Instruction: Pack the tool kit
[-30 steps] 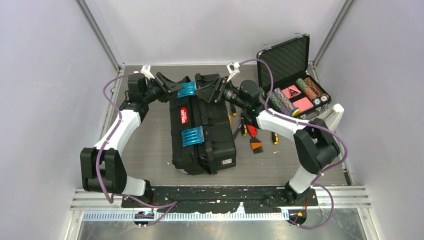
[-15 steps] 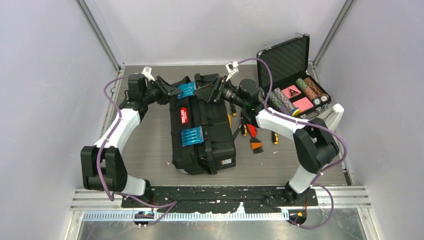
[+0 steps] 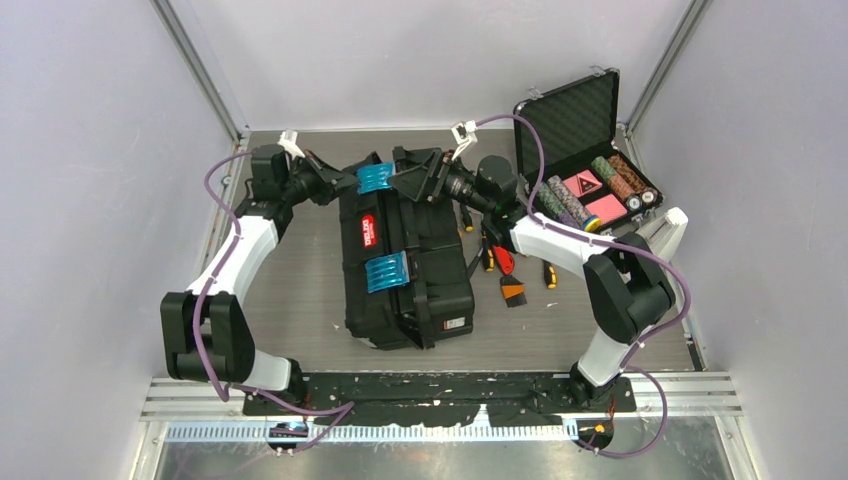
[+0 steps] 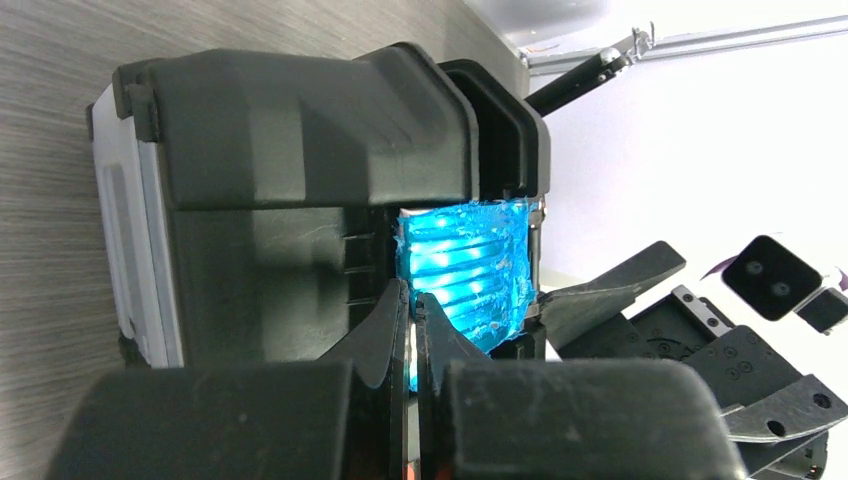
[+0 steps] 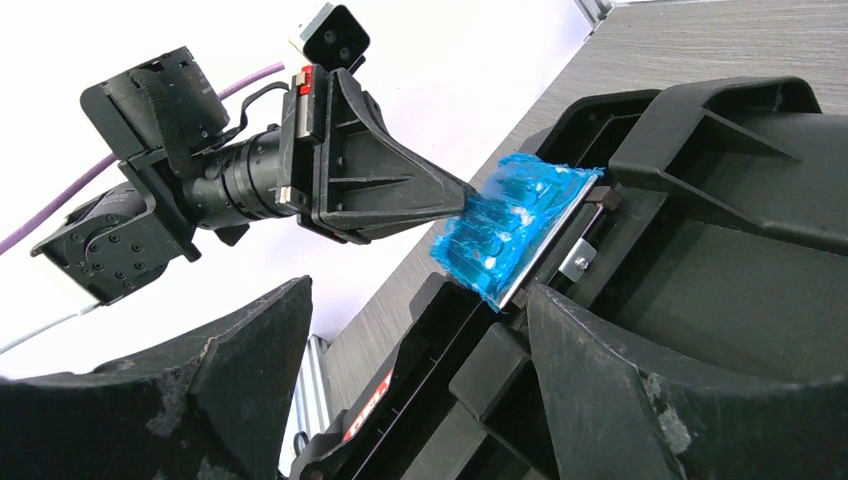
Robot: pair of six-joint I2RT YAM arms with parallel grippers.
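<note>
1. Toolbox (image 3: pixel 405 260), large, black plastic, lies latch-side up on grey wood-grain table (image 3: pixel 300 270).
2. Left gripper (image 4: pixel 412 300): fingers pinched together, tips touching far blue latch (image 3: pixel 372 179).
3. Right gripper (image 3: pixel 402 174): jaws spread wide, beside same latch.

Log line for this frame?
left gripper: shut, tip against far blue latch | right gripper: open, at toolbox end | hand tools: loose on table

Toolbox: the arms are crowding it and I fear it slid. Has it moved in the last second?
Yes: the toolbox has shifted very slightly toward the open chip case.
</note>
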